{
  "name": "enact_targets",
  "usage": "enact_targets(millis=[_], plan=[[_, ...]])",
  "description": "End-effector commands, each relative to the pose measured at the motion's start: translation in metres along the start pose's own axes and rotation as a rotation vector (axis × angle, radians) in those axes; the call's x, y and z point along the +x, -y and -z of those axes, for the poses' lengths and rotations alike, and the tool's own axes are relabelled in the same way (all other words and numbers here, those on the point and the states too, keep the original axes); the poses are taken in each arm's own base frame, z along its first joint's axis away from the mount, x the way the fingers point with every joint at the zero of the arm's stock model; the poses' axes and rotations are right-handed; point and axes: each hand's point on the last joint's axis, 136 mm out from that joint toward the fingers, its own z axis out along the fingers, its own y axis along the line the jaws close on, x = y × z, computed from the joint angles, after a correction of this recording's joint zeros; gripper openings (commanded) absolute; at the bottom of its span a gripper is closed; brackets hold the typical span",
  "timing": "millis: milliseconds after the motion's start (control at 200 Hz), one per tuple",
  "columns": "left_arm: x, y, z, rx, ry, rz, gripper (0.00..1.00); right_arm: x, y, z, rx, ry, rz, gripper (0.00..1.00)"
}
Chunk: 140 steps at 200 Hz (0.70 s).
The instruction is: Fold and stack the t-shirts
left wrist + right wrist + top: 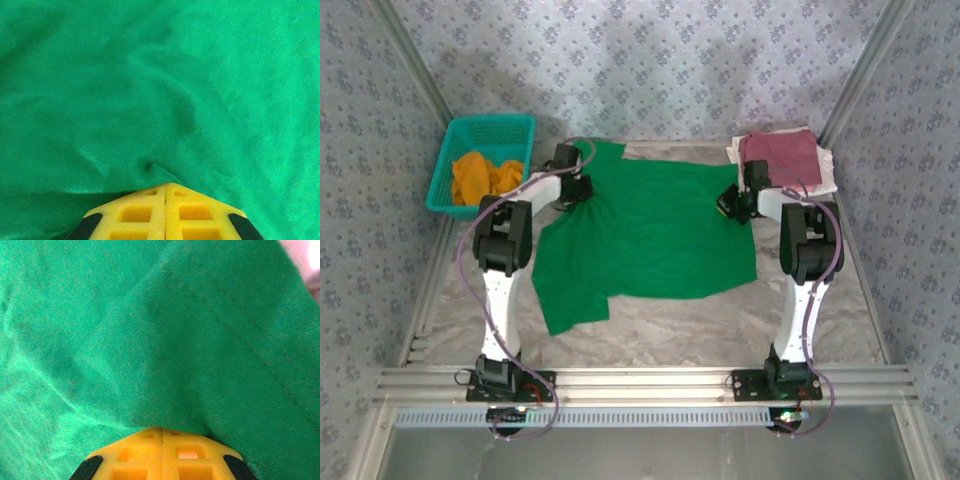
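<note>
Green shirt (pixel 650 235) lies spread flat, its long axis roughly side to side, spanning both arms. Left gripper (pixel 572 188) is clenched on the shirt's far-left edge, right gripper (pixel 735 203) on its right edge. Each is about equally near its own side.

Wrist views show the yellow fingers (pixel 135 212) pressed together on puckered cloth. The top view gives the layout: maroon shirt (pixel 782 155) folded off the green shirt's far-right corner, orange shirt (pixel 485 175) in the basket (pixel 490 120) to its left.

We see soft, even overhead light, shadows faint. Left wrist view: the green t-shirt (pixel 160 75) darkens at 7 o'clock. Right wrist view: washed-out glare at 1 o'clock.
</note>
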Motion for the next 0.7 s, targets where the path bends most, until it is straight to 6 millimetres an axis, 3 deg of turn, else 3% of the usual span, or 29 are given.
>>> enact_targets(millis=[0,70,135,200,245,310,335,375,415,500,620,695], plan=[[-0.013,0.004,-0.011,0.008,-0.051,-0.007,0.08,-0.008,0.002,-0.012,0.0,0.002,-0.103,0.0],[-0.034,0.013,0.002,0.017,-0.035,-0.028,0.11,-0.017,-0.014,-0.007,-0.029,0.011,-0.084,0.0],[-0.051,0.024,0.031,0.029,0.018,-0.052,0.18,-0.025,-0.032,0.008,-0.057,0.02,-0.042,0.0],[-0.062,0.032,0.075,0.052,0.109,-0.06,0.33,-0.027,-0.048,0.032,-0.078,0.047,0.011,0.0],[-0.061,0.032,0.107,0.07,0.176,-0.05,0.36,-0.025,-0.06,0.053,-0.101,0.062,0.067,0.02],[-0.049,0.028,0.154,0.095,0.254,-0.021,0.38,-0.01,-0.068,0.083,-0.11,0.069,0.147,0.12],[-0.038,0.023,0.167,0.094,0.265,-0.006,0.39,-0.004,-0.069,0.097,-0.113,0.082,0.179,0.18],[-0.019,0.015,0.187,0.087,0.276,0.018,0.5,0.009,-0.063,0.114,-0.105,0.098,0.206,0.25],[0.005,0.005,0.201,0.078,0.27,0.037,0.52,0.022,-0.055,0.128,-0.108,0.117,0.231,0.27],[0.069,-0.027,0.22,0.019,0.195,0.092,0.53,0.057,-0.019,0.144,-0.081,0.112,0.23,0.31],[0.164,-0.076,0.241,-0.088,0.04,0.197,0.55,0.094,0.015,0.158,-0.041,0.09,0.304,0.32],[0.214,-0.1,0.252,-0.139,-0.029,0.27,0.65,0.112,0.034,0.159,-0.025,0.075,0.33,0.33]])
